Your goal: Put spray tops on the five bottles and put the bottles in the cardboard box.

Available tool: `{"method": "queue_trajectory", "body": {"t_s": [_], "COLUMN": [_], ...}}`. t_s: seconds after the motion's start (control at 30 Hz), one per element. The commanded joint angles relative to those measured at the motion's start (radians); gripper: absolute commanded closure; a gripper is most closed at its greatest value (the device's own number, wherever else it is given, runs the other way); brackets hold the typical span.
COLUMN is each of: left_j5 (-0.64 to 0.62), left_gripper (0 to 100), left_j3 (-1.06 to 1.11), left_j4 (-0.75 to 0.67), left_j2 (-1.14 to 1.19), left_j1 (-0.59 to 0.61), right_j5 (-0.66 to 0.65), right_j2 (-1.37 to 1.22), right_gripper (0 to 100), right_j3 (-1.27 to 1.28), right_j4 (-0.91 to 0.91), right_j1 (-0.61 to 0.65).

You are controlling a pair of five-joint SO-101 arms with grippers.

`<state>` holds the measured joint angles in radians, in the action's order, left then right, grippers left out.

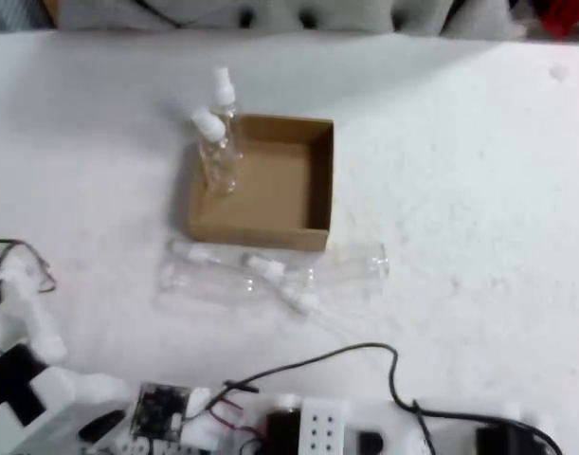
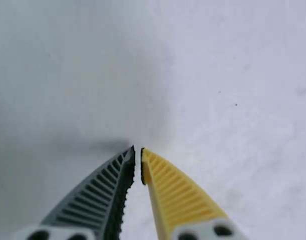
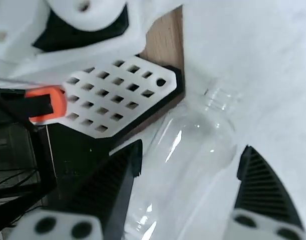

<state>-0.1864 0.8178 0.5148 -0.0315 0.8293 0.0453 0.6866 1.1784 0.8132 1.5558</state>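
The open cardboard box (image 1: 308, 204) sits mid-table. Two clear bottles with white spray tops (image 1: 218, 152) stand upright at its left wall; I cannot tell whether both are inside. In front of the box lie clear bottles (image 1: 351, 265) and loose white spray tops (image 1: 266, 268) in a jumble. My right gripper (image 3: 185, 195) is open over a clear topless bottle (image 3: 193, 145), whose open neck (image 3: 218, 97) points away from the wrist. My left gripper (image 2: 138, 159) is shut with nothing in it, low over bare white table.
The arms' white bases, circuit boards and black cables (image 1: 365, 355) line the table's near edge. A perforated white plate (image 3: 117, 95) and an orange part (image 3: 45, 100), both my own hardware, lie close beside the bottle under my right gripper. White tabletop (image 1: 479, 190) stretches right of the box.
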Motion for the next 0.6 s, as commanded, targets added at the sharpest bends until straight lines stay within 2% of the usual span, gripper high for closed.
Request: {"method": "queue_trajectory", "body": {"t_s": [0.0, 0.17, 0.43, 0.57], "left_j5": [-0.011, -0.012, -0.110, -0.110], "left_gripper": [98, 98, 98, 98], "left_j3": [-0.051, -0.054, -0.055, -0.055], "left_j4": [-0.018, -0.018, -0.025, -0.026], "left_j2": [-0.008, -0.007, -0.005, -0.005], "left_j1": [0.008, 0.031, 0.085, 0.090], "right_j5": [0.008, 0.005, 0.003, -0.048], "right_j2": [-0.005, -0.013, -0.013, -0.012], "right_gripper": [72.3, 74.1, 98.2, 97.9], "right_j3": [-0.023, -0.023, -0.023, -0.023], "right_j4": [-0.018, -0.015, -0.021, -0.025], "right_j1": [-0.005, -0.073, -0.136, -0.179]}}
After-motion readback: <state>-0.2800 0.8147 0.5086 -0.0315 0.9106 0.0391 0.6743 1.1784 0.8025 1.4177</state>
